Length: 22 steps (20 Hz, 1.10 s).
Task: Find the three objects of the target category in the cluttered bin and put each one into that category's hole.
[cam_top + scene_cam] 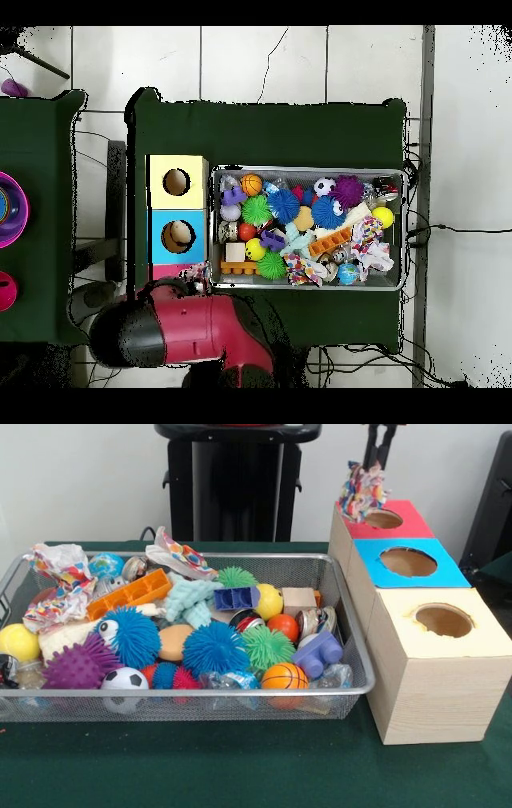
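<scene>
Front view: fingers grip paper wad above green-clothed table, white wall behind.

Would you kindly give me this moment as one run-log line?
tool: shut on paper wad | position: beside red-topped box hole | wire bin: two paper wads remain | yellow-topped box hole: nothing visible inside

The robot stands on a black pedestal with a wide flat top, its arm is a thick rounded body of deep red with a glossy black cap at one end, and its gripper is a slim dark piece.
</scene>
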Each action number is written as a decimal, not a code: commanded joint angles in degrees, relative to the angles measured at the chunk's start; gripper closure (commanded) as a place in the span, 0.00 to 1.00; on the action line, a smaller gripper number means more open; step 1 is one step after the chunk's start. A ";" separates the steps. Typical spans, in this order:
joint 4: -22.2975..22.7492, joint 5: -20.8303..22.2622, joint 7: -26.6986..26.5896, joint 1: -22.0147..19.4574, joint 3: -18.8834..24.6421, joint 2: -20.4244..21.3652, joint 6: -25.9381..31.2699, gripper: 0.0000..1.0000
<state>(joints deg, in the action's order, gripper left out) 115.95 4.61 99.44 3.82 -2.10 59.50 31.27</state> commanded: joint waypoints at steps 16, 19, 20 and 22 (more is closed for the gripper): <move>-6.96 -5.54 11.69 4.02 0.59 -11.53 0.03 1.00; -9.18 -5.07 10.28 3.53 0.81 -11.96 1.70 1.00; -9.98 -4.95 9.84 3.33 0.92 -12.20 2.13 1.00; -11.16 -4.77 8.99 2.93 1.32 -12.64 2.86 1.00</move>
<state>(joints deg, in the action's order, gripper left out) 111.95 -0.14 102.22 9.30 -2.66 49.71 31.27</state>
